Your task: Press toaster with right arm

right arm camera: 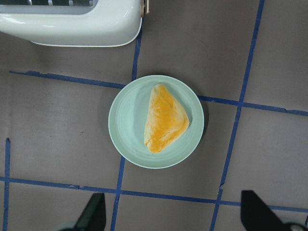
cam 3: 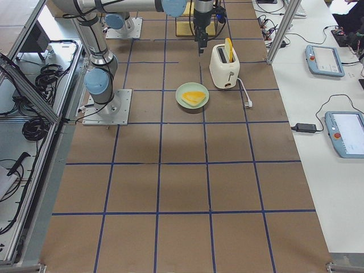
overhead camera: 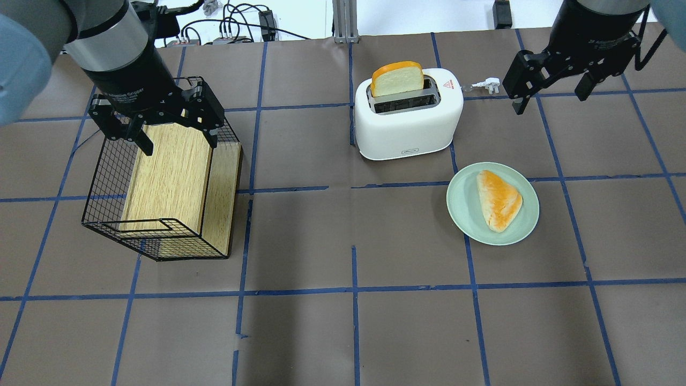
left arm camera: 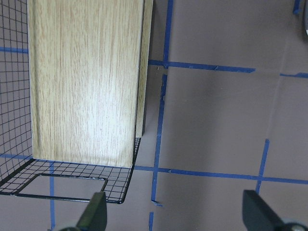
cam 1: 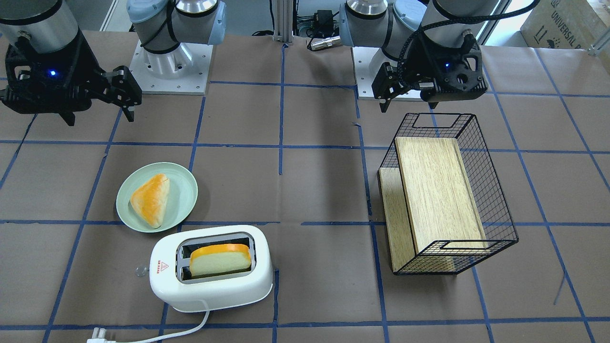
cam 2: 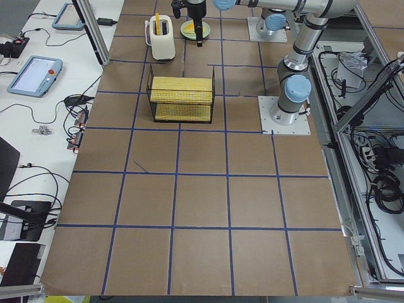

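Note:
The white toaster (cam 1: 209, 286) stands on the brown table with a slice of bread (cam 1: 220, 259) upright in one slot. Its small clear lever knob (cam 1: 141, 270) sticks out at the end by the red triangle sticker. The toaster also shows in the overhead view (overhead camera: 407, 128) and at the top of the right wrist view (right arm camera: 72, 29). My right gripper (overhead camera: 552, 96) is open and empty. It hangs in the air beside the toaster's lever end, apart from it, over the plate side. My left gripper (overhead camera: 178, 142) is open and empty above the wire basket (overhead camera: 161, 236).
A pale green plate (overhead camera: 461, 214) with a triangular pastry (overhead camera: 498, 199) lies next to the toaster, below my right gripper (right arm camera: 173, 216). The toaster's white plug (cam 1: 97, 333) and cord lie on the table. The black wire basket (cam 1: 495, 209) holds a wooden box (cam 1: 436, 190).

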`<state>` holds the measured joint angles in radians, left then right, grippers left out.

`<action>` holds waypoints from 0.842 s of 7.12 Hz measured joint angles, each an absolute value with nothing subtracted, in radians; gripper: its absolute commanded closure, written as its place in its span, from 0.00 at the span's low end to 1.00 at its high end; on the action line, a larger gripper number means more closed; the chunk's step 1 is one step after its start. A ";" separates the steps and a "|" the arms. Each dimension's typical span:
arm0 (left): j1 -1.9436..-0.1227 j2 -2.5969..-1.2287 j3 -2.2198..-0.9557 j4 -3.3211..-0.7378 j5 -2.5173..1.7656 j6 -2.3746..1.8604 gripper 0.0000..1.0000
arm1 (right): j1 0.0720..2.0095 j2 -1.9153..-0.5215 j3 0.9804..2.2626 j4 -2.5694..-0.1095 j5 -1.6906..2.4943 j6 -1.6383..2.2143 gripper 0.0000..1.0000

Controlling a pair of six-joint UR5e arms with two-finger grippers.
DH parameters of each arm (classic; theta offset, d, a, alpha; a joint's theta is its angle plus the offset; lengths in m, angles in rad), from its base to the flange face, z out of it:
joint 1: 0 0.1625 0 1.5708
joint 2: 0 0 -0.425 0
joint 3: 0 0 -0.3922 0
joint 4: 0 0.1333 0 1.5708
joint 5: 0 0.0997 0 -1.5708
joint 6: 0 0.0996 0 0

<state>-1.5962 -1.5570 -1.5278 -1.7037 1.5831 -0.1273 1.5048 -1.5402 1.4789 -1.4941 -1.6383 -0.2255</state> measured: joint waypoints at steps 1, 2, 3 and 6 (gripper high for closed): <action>-1.596 -1.557 -1.528 -1.704 1.583 -0.127 0.00 | 1.505 -1.540 1.479 -1.494 -1.638 -0.226 0.00; -1.596 -1.557 -1.528 -1.704 1.583 -0.127 0.00 | 1.504 -1.540 1.480 -1.494 -1.635 -0.225 0.02; -1.596 -1.557 -1.527 -1.704 1.583 -0.127 0.00 | 1.503 -1.539 1.481 -1.495 -1.630 -0.224 0.10; -1.597 -1.557 -1.528 -1.704 1.583 -0.127 0.00 | 1.473 -1.500 1.454 -1.513 -1.568 -0.263 0.95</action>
<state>-1.5968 -1.5570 -1.5276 -1.7036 1.5831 -0.1273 1.4725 -1.5002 1.4539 -1.5126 -1.5679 -0.2630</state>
